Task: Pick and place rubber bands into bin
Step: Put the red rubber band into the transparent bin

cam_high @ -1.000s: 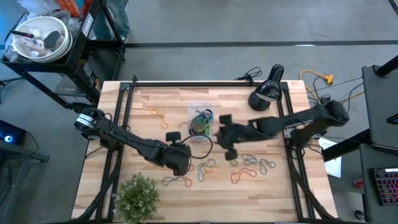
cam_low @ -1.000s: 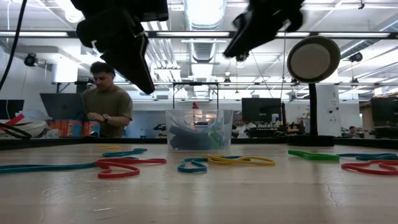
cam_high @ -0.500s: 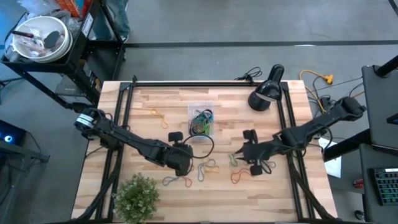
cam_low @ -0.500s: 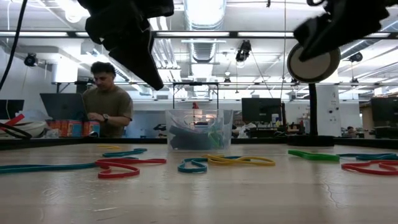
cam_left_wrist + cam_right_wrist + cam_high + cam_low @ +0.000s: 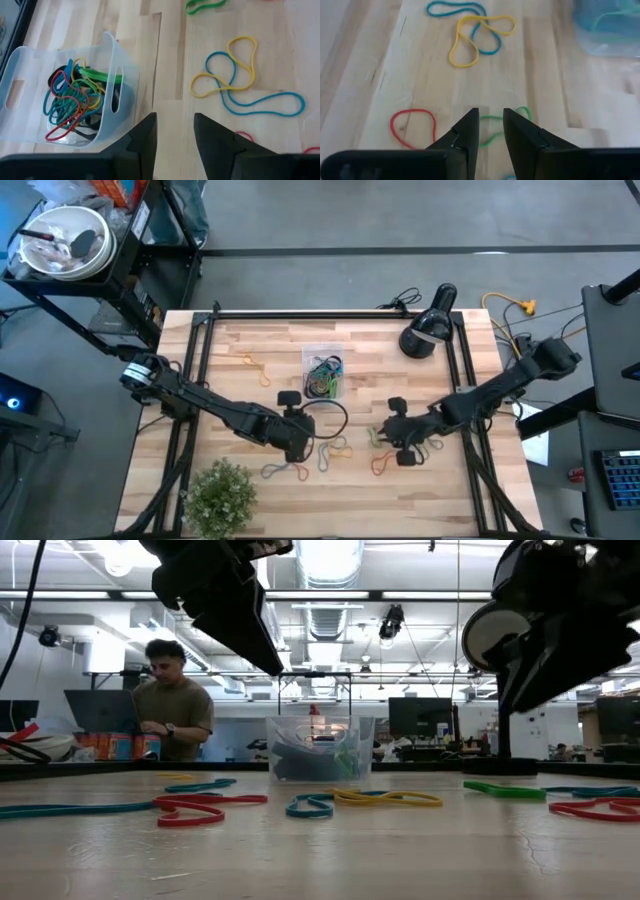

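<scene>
The clear bin (image 5: 323, 373) stands mid-table with several coloured rubber bands in it (image 5: 70, 100). Loose rubber bands lie flat on the wood nearer the front: a yellow and blue pair (image 5: 335, 450), a green one (image 5: 522, 111), a red one (image 5: 412, 127). My left gripper (image 5: 175, 127) hovers open just in front of the bin, with nothing between its fingers. My right gripper (image 5: 491, 122) hangs open, slanting down over the green band, clear of the table (image 5: 515, 700).
A black desk lamp (image 5: 425, 330) stands at the far right. A potted plant (image 5: 220, 495) sits at the near left corner. More loose bands lie near the right side (image 5: 430, 445). A person (image 5: 170, 700) sits beyond the table. A white bowl (image 5: 65, 240) is off the table.
My right gripper has swung from beside the bin toward the table's near right and come down, now hanging low over the loose bands. The bin and the bands on the table have stayed where they were.
</scene>
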You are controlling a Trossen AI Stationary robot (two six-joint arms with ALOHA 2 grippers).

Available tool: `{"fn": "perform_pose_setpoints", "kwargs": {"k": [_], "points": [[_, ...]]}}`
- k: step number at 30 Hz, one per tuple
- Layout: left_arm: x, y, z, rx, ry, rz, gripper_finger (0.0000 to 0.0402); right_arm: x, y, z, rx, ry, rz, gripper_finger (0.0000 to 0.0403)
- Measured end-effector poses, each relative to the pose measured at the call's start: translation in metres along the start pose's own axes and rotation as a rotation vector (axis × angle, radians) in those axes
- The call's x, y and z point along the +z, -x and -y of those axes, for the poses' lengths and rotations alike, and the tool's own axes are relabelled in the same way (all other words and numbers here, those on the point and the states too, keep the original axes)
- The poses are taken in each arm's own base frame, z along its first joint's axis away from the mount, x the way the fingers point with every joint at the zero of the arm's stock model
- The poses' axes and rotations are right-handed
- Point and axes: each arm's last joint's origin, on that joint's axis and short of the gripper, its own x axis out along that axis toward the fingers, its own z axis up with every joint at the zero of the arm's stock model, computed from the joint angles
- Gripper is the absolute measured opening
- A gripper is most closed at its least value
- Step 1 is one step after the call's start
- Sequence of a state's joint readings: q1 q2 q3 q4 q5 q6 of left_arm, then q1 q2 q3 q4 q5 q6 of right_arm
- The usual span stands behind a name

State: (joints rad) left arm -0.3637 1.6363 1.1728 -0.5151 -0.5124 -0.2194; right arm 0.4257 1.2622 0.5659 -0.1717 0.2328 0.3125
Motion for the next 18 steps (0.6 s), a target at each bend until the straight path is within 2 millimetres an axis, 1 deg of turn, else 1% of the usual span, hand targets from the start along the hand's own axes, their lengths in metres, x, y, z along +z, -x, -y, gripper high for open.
{"fn": "perform_pose_setpoints", "kwargs": {"k": [5, 8, 11, 14, 18], "points": [[0.000, 0.000, -0.001, 0.001, -0.023, 0.001, 0.0114, -0.003, -0.019, -0.006, 0.004, 0.007, -0.015, 0.0084], [0.000, 0.000, -0.001, 0.001, -0.024, 0.000, 0.0114, -0.009, -0.032, -0.013, 0.010, 0.031, -0.041, 0.0084], [0.000, 0.000, -0.001, 0.002, -0.024, 0.001, 0.0114, -0.016, -0.042, -0.016, 0.002, 0.047, -0.080, 0.0083], [0.000, 0.000, -0.001, 0.001, -0.024, 0.000, 0.0114, -0.019, -0.046, -0.015, -0.012, 0.049, -0.102, 0.0079], [0.000, 0.000, -0.001, 0.002, -0.024, -0.001, 0.0114, -0.018, -0.045, -0.016, -0.013, 0.044, -0.099, 0.0071]]}}
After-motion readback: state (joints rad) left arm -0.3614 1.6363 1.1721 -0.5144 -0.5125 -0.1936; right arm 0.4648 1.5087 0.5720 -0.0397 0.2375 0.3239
